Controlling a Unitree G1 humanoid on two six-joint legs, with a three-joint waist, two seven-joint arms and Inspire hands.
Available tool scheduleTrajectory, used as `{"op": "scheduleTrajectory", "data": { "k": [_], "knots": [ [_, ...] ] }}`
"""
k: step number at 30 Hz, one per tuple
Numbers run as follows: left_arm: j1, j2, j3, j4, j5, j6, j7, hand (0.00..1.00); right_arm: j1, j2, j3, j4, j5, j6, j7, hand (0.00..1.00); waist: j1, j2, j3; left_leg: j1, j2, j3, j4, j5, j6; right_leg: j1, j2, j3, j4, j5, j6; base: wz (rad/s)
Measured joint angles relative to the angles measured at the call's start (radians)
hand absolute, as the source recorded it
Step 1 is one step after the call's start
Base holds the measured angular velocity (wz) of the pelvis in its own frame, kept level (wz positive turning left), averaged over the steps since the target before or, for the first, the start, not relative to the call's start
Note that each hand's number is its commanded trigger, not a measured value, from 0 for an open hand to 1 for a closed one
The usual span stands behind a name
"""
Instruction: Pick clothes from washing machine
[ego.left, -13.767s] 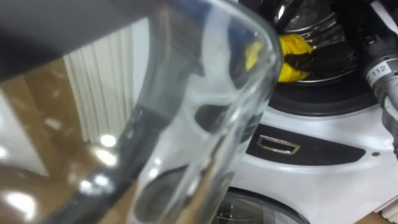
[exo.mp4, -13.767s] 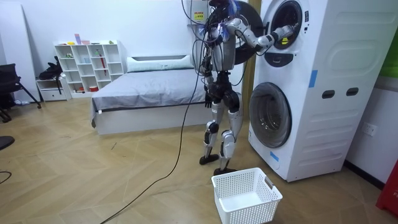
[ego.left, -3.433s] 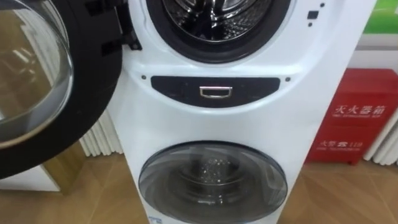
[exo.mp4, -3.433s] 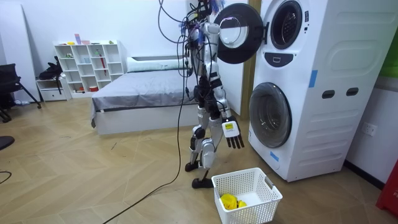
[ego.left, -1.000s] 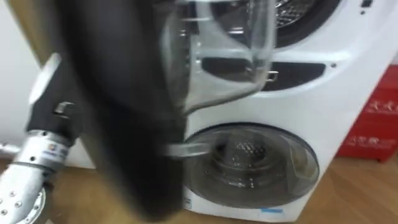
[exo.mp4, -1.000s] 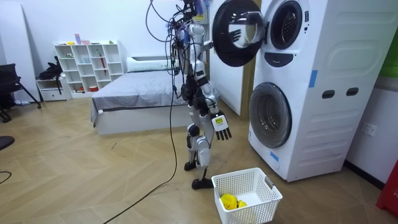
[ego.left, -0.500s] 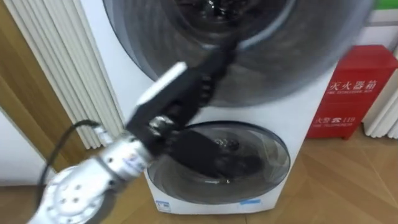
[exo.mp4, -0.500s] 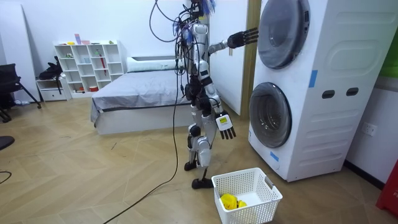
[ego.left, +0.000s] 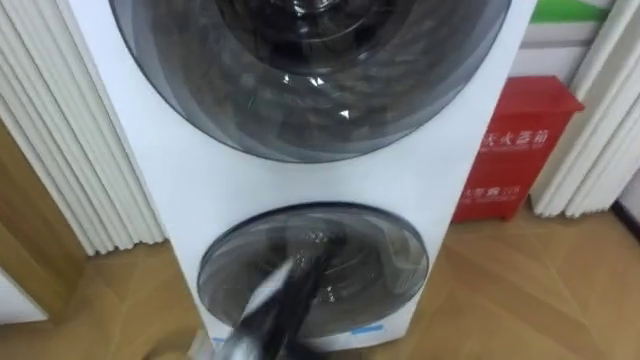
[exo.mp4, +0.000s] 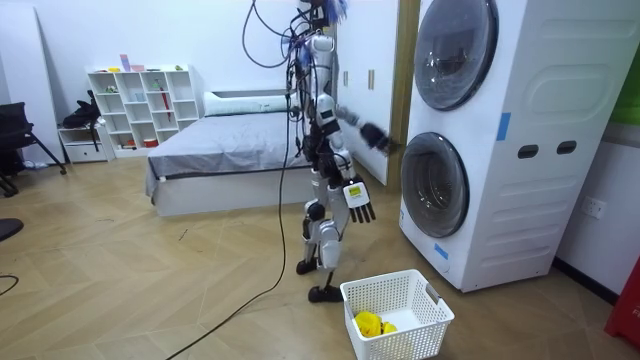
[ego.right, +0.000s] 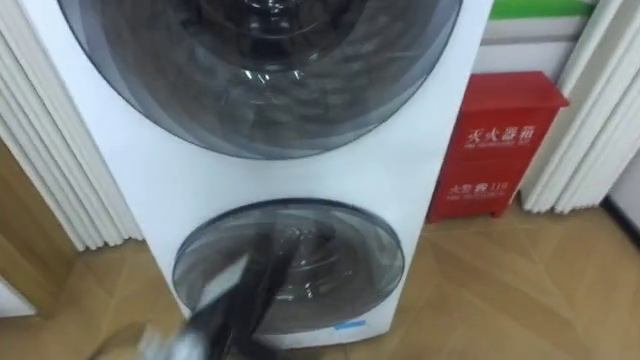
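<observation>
The crumpled yellow garment (exo.mp4: 369, 323) lies in the white plastic lattice basket (exo.mp4: 398, 339), directly below the right hand (exo.mp4: 360, 200). That hand hangs with its fingers spread and holds nothing. The left hand (ego.left: 293, 292) is a blurred dark streak before the lower round glass door (ego.left: 385, 265) of the stacked white washing machine (exo.mp4: 520, 100); its finger state cannot be told. The upper round glass door (ego.left: 310, 80), above that hand, is closed. Half a second ago the hand reached up at it; a second ago it stood open.

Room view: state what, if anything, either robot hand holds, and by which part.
Nothing is held. The right hand hangs open and empty; the left hand, blurred, carries nothing visible.
</observation>
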Motion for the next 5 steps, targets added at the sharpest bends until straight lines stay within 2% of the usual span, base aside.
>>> {"op": "scheduleTrajectory", "data": {
  "k": [2,3,5],
  "knots": [
    [0.070,-0.004,0.109,0.242,0.032,-0.021,0.062,0.00,0.037,0.001,-0.020,0.002,0.067,-0.003,-0.005,0.00,0.039,-0.002,-0.0025,0.014,0.012,0.003,-0.002,-0.006,-0.010,0.011,0.011,-0.015,0.000,-0.001,-0.003,-0.07],
    [0.087,-0.004,0.145,0.299,0.033,-0.032,0.079,0.00,0.046,0.004,-0.031,0.006,0.074,-0.003,-0.007,0.00,0.047,-0.002,-0.0024,0.021,0.015,0.003,-0.003,-0.007,-0.012,0.017,0.014,-0.015,-0.001,-0.003,-0.005,0.00],
    [0.146,0.002,0.304,0.503,0.036,-0.071,0.178,0.00,0.077,0.013,-0.071,0.017,0.086,-0.006,-0.009,0.00,0.079,0.003,-0.0024,0.051,0.021,0.003,-0.018,-0.014,-0.021,0.033,0.022,-0.012,-0.006,-0.009,-0.013,0.00]
  ]
}}
